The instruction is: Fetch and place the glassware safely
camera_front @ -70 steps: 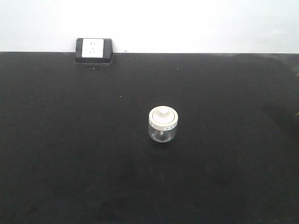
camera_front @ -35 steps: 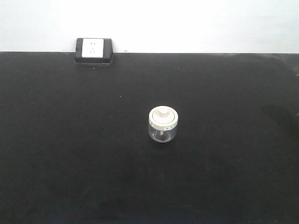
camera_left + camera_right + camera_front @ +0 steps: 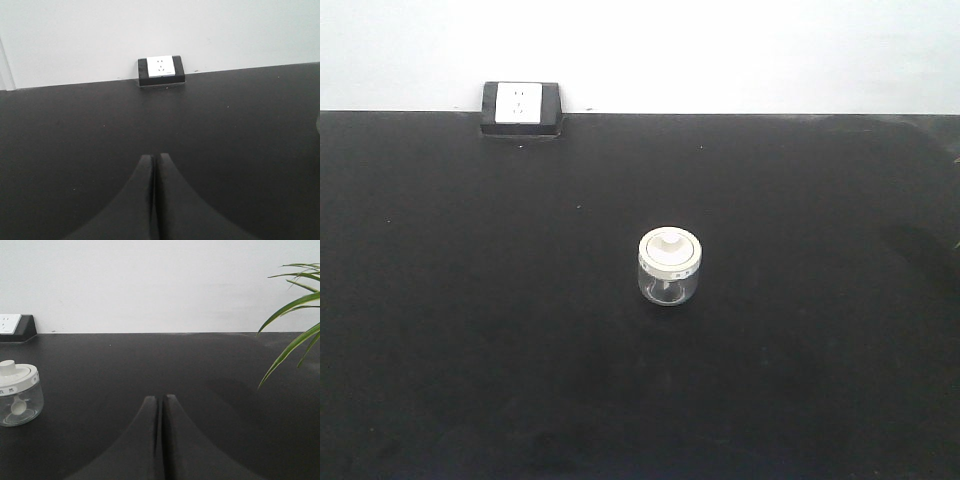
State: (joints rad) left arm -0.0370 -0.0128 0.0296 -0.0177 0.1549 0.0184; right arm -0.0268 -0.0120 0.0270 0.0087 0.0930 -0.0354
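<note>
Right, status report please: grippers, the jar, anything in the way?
Left gripper shut, empty. Right gripper shut, empty. Jar upright, lidded, untouched on table. Nothing blocking.

Black table (image 3: 470, 330): open on all sides of the lidded glass jar (image 3: 669, 267). Obstacles: socket box (image 3: 522, 108) at back edge; plant leaves (image 3: 295, 335) at right edge.

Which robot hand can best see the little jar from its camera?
The right gripper. Its wrist view shows the glass jar off to its left on the black table. The left gripper sees only table, a wall socket and a sliver of the jar. Both have jaws shut.
</note>
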